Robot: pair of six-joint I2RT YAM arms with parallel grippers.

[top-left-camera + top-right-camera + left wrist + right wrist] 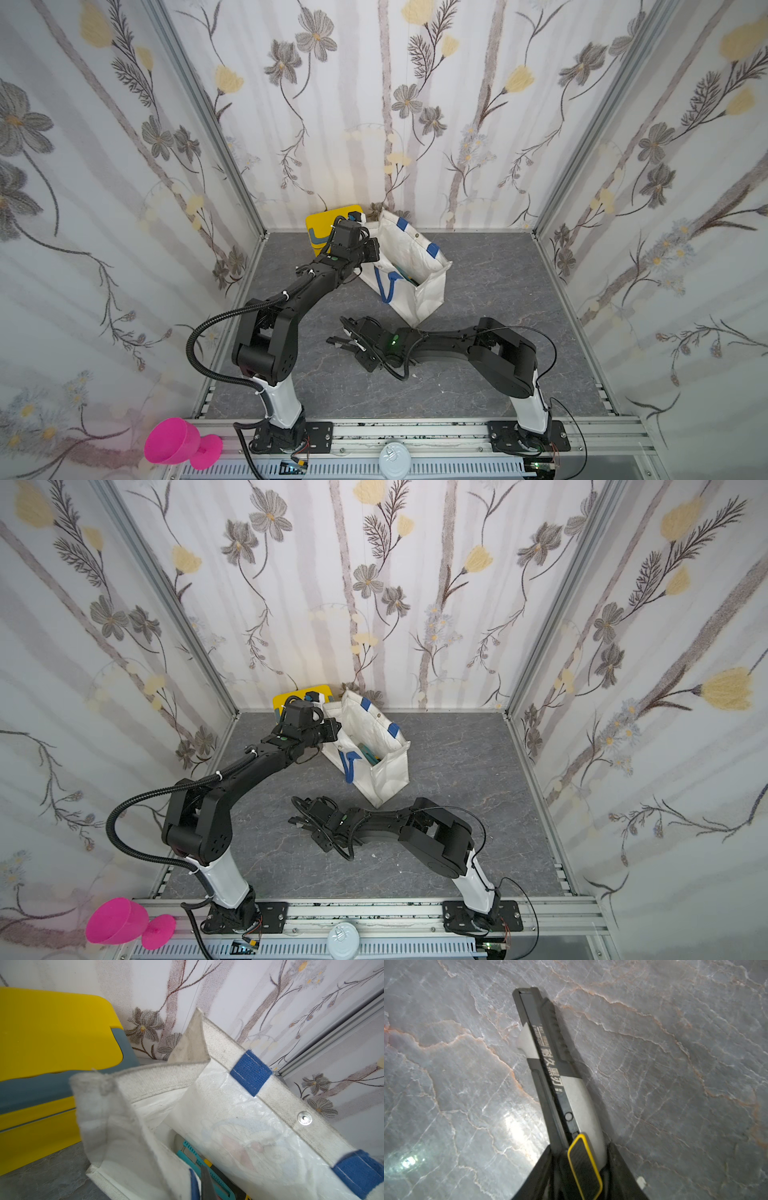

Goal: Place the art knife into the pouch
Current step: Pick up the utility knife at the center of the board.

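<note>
**Right gripper clamping the art knife on the table, pouch open at the back**

At the front rail, a bright pink plastic goblet [183,442] is lying tipped on its side beside the left arm's base. A small white round disc [394,457] is sitting mid-rail.

Past them, the right gripper [579,1145] is hanging low over the middle of the grey marble-patterned tabletop [478,374]. Its 2 fingers are pressing against both sides of the black and grey art knife [550,1059] at the end carrying the yellow-rimmed black slider [584,1165]. The rest of the knife is sticking out beyond the fingertips, close over the table and pointing toward the left arm's side. Whether it is touching the surface is not clear.

Farther back, the white canvas pouch with blue rope handles [411,249] is standing near the back wall with its mouth gaping upward, well apart from the knife. The left arm is reaching diagonally across the table. The left gripper [371,250] is sitting at the pouch's near rim with its jaws fully together, pinching that edge.

1 blue rope handle [384,284] is hanging down the outside of the near wall. Inside the pouch, a teal utility knife [190,1152] is lying at the bottom. The far wall is carrying 2 blue fabric patches [250,1072] and 1 silver snap button [304,1118].

Just beside the pouch and behind the left gripper, a yellow plastic box with a grey handle [52,1032] is standing against the flowered wallpaper [374,104].
</note>
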